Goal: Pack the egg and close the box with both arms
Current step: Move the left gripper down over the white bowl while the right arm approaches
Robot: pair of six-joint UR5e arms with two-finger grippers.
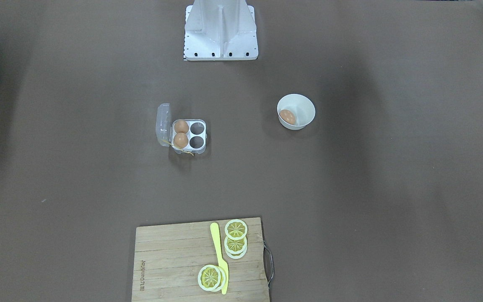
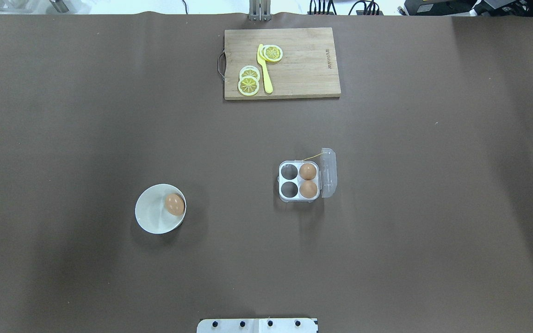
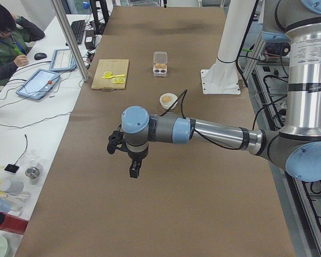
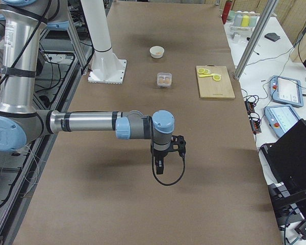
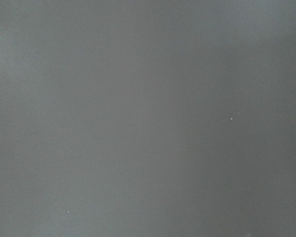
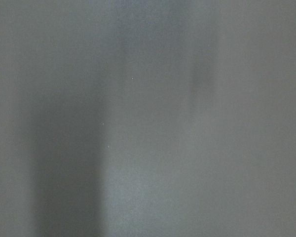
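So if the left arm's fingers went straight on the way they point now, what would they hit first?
Probably just the bare table: the left arm's fingers point straight down, and nothing seems to lie beneath them.

Three eggs (image 2: pixel 307 171) (image 2: pixel 308 188) (image 2: pixel 174 204), one box (image 2: pixel 329 175), one bowl (image 2: pixel 152 213), one cutting board (image 2: pixel 303 74)

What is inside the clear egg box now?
The box holds two brown eggs in the cells next to its open lid; the other two cells are empty. The eggs' lower parts are hidden in their cells.
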